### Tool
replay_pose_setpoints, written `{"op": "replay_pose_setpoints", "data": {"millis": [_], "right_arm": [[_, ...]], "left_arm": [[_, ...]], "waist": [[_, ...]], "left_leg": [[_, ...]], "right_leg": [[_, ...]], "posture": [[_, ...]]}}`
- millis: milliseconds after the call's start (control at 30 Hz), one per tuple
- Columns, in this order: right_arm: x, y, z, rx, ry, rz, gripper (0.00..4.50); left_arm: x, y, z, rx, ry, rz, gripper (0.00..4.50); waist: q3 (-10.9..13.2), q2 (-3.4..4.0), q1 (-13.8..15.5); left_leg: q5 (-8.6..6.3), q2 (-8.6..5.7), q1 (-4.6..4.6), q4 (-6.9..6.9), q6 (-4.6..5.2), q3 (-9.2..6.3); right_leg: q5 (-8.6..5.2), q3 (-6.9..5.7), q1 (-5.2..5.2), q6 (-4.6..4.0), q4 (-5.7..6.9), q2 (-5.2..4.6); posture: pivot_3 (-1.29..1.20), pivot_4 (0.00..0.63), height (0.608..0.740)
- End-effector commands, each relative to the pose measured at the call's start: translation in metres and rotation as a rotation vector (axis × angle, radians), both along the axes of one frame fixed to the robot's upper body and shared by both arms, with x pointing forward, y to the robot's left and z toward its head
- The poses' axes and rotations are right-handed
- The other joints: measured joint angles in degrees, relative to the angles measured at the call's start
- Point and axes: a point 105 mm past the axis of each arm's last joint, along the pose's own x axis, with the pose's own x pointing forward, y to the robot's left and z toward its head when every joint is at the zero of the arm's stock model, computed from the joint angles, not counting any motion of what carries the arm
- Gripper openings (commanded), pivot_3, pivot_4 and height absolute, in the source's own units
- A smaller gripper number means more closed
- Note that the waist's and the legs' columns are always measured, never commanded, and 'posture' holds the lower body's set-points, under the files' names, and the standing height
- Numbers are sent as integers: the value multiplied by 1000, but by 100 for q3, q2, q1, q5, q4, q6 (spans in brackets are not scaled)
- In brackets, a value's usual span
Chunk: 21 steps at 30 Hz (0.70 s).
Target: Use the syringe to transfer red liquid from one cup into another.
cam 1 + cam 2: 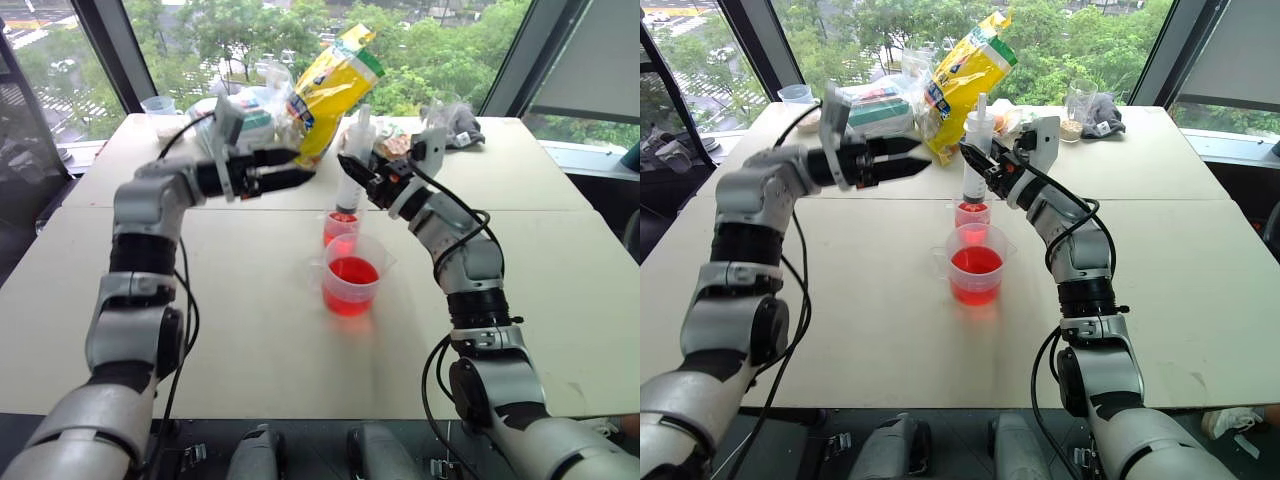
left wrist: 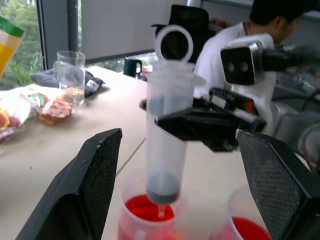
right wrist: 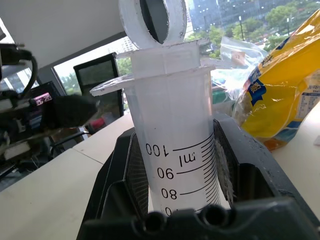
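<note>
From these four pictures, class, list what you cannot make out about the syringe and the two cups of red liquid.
- The syringe: marks below 80 are hidden behind the right gripper in the right wrist view.
- The smaller cup: its liquid level is too small to read in the eye views; the left wrist view's bottom edge cuts it off.
- The larger cup: the left gripper's finger covers part of it in the left wrist view.

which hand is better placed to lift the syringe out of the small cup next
Right. The right hand is already shut on the syringe, holding it upright with its tip in the smaller cup. The left hand is open and off to the side, holding nothing.
</note>
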Motion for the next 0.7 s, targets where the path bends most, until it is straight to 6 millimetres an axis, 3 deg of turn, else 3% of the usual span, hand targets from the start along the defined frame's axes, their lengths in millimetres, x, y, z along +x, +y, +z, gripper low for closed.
{"op": "replay_pose_setpoints", "data": {"millis": [33, 167, 400, 467, 567, 633, 700], "right_arm": [[-3, -1, 20, 23, -67, 9, 1458], [-2, -5, 30, 25, -96, -4, 1458], [-10, -21, 74, 64, -190, -50, 1458], [-15, -38, 92, 134, -166, -108, 1458], [-15, -67, 102, 218, 0, -223, 1458], [-10, -85, 96, 204, 161, -304, 1458], [-7, -99, 77, 113, 375, -381, 1458]], "left_arm": [[-20, 0, -7, 90, -21, -40, 3746], [-24, 6, -13, 117, -17, -19, 3746], [-23, 2, -15, 121, -32, -13, 3746], [-24, -1, -16, 115, -34, -18, 3746], [-25, -4, -20, 126, -39, -31, 3746], [-26, -5, -21, 130, -41, -40, 3746], [-25, -7, -21, 123, -42, -46, 3746]], "waist": [[0, 0, -5], [0, 0, 12], [0, 0, 6], [0, 0, 6], [0, 0, 24], [0, 0, 27], [0, 0, 27]], "left_leg": [[0, 0, 1, 0, 0, 1], [3, -1, 3, 6, -4, -3], [3, -2, 9, 7, -4, -4], [2, -2, 8, 5, -4, -4], [3, 1, 6, 5, -4, -3], [3, 0, 6, 7, -4, 0], [3, 1, 7, 7, -4, 1]], "right_leg": [[0, 0, 0, 0, 1, 0], [0, -1, 0, -1, 12, 0], [-1, 1, -2, -2, 22, 1], [-1, 1, -2, -2, 21, 1], [-1, 1, -3, -2, 22, -2], [-1, 2, -3, -2, 21, -8], [-1, 3, -3, -4, 22, -10]], "posture": [[0, 150, 740], [0, 150, 740], [0, 150, 740], [0, 150, 740], [0, 150, 740], [0, 150, 740], [0, 150, 740]]}}
